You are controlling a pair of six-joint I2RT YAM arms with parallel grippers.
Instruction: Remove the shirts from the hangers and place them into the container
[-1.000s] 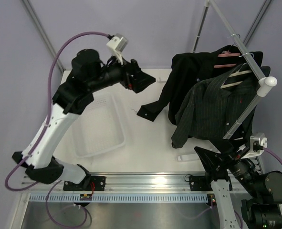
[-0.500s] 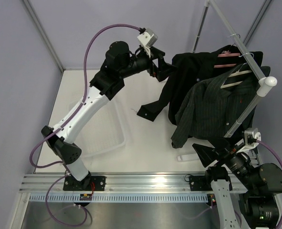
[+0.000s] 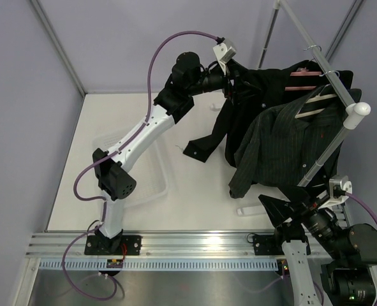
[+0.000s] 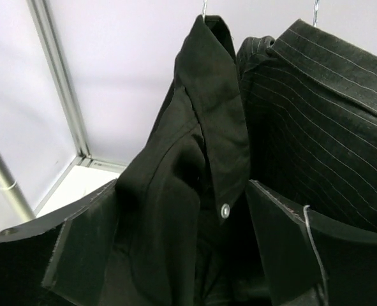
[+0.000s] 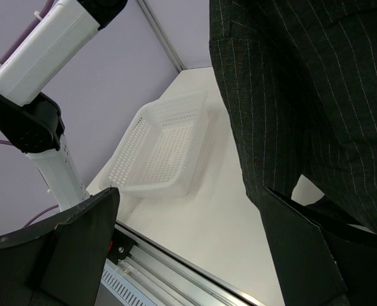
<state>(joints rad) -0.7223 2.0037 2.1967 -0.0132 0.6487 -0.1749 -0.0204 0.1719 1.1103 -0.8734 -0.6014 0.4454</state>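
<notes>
Since one second ago, my left gripper (image 4: 182, 248) has travelled from above the container (image 5: 127, 159) to the black shirt (image 4: 201, 127); its jaws stand wide around the buttoned front edge. My right gripper (image 5: 188, 210) is wide too, below the hanging pinstriped shirt (image 5: 303, 95).

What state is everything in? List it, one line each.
Black shirt: on pink hanger, between left gripper's fingers.
Striped shirt: on white hanger.
Pink hanger: on rail.
White hanger: on rail.
Basket: empty, on table.
Left gripper: open, astride black shirt.
Right gripper: open, empty.
</notes>
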